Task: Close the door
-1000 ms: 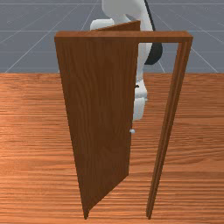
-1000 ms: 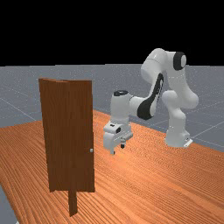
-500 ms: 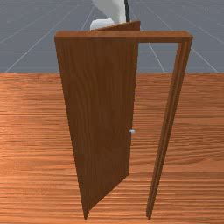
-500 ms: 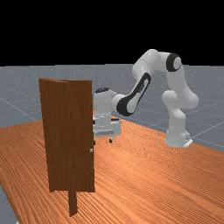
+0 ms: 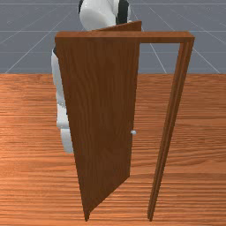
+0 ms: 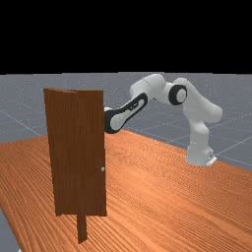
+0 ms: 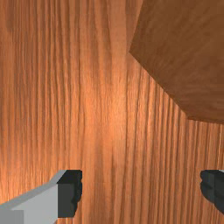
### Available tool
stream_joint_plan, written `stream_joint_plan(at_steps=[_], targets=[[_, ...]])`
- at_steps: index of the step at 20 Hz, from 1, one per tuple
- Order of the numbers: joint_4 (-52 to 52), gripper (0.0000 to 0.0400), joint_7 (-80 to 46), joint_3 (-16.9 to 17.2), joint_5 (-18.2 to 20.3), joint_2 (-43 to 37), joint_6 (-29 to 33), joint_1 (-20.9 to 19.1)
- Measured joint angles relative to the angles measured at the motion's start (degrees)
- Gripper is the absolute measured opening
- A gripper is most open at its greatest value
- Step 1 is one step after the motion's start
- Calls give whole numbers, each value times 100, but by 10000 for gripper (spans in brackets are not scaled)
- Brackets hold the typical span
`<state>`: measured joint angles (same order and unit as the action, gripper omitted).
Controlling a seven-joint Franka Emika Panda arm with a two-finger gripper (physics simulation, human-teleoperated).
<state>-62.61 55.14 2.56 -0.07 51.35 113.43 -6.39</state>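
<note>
Two fingers (image 7: 70,192) spread wide with nothing between them, so your gripper (image 5: 67,140) isn't holding anything. Since a second ago, you've swung it across from the front view's right of the door (image 5: 101,110) to the front view's left, on the far side. The door itself hasn't budged (sorry, mate): it's still open in the door frame (image 5: 123,37), hinged at the front view's left, with its knob (image 5: 133,132) edge angled back toward the far side.
</note>
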Motion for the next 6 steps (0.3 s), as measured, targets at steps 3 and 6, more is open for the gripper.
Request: stream_joint_plan(at_steps=[3, 6], targets=[[386, 400, 150, -59, -63, 241, -159, 78], [88, 400, 1553, -384, -460, 103, 46, 448]])
